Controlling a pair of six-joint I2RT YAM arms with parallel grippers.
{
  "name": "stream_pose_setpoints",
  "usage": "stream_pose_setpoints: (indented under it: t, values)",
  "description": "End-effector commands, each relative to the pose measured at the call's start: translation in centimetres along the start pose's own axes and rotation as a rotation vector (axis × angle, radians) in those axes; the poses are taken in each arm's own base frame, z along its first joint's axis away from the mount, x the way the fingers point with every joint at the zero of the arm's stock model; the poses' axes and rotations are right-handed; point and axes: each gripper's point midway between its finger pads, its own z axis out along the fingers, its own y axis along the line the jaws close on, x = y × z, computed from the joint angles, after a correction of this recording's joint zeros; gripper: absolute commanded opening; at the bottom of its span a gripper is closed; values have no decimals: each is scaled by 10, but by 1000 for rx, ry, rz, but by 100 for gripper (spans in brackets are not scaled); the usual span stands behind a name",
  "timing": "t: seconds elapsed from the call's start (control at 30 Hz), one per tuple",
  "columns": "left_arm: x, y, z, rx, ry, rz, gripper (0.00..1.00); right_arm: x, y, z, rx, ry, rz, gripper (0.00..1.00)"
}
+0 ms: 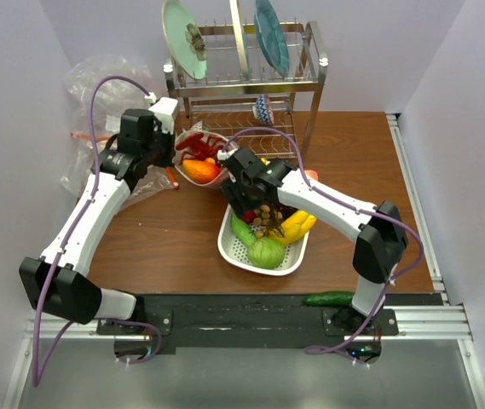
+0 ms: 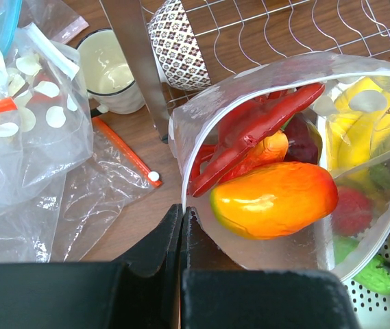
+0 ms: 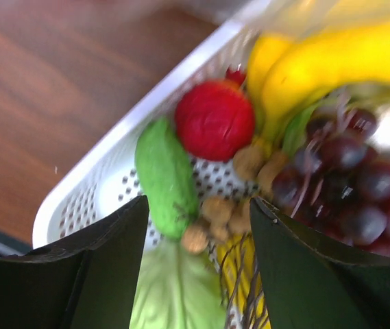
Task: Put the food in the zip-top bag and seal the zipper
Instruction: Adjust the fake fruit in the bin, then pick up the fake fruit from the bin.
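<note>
My left gripper (image 2: 182,214) is shut on the near mouth edge of the zip-top bag (image 2: 284,247), which is clear with white dots. It holds the mouth open beside the white tray (image 1: 225,243). The zipper (image 2: 249,72) arcs along the far lip. Inside lie a red lobster (image 2: 249,130), an orange-red mango (image 2: 273,199) and a dark red apple (image 2: 301,137). My right gripper (image 3: 198,226) hangs open low over the tray, above a green vegetable (image 3: 164,175), tan nuts and pale cabbage, gripping nothing. A small red fruit (image 3: 215,120) lies just beyond its fingertips.
Bananas (image 3: 332,68) and dark grapes (image 3: 345,185) fill the tray's far side. Crumpled clear bags with orange strips (image 2: 123,147) lie left. A cup (image 2: 112,72) stands beside the dish rack (image 1: 242,85) and a patterned bowl lies on its lower shelf. A cucumber (image 1: 327,298) sits at the front edge.
</note>
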Motion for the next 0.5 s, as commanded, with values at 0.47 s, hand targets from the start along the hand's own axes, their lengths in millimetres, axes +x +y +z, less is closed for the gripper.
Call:
stream_pose_setpoints:
  t: [0.47]
  values:
    - [-18,11,-9,-60,-82,19,0,-8,-9,70,37,-106,-11,66]
